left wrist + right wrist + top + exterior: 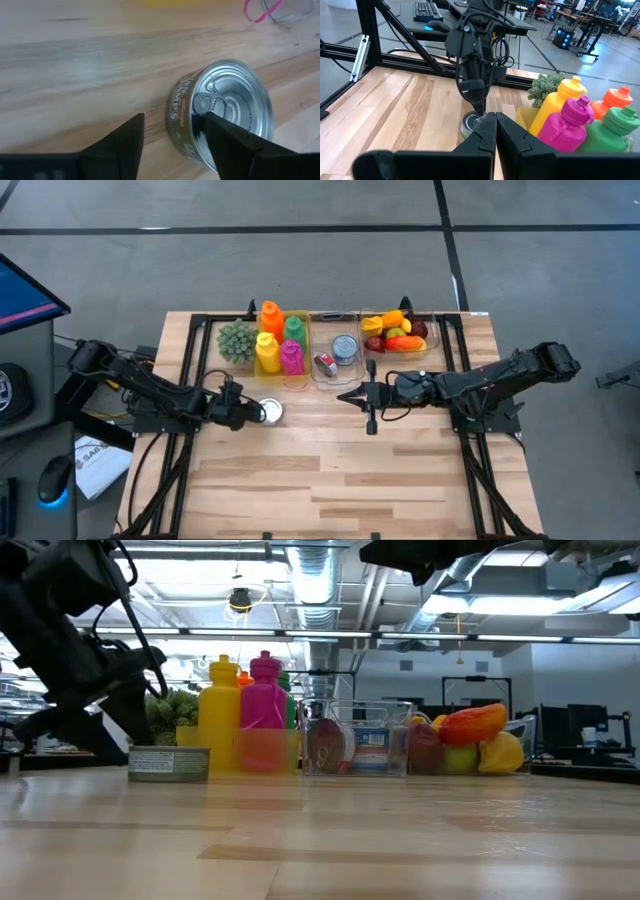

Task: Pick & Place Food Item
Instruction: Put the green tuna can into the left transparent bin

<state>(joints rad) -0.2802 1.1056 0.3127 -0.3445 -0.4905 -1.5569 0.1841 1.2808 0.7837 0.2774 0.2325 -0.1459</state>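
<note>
Four bottles (280, 340), perhaps three cans (270, 412)

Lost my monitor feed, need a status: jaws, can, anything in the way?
Left gripper jaws open around the can, which sits on the table. Right gripper shut, waiting mid-table. Bottle bin close behind the can.

Near side of the can (222, 117) behind the left pincer's (175, 135) finger; label text unreadable.
</note>
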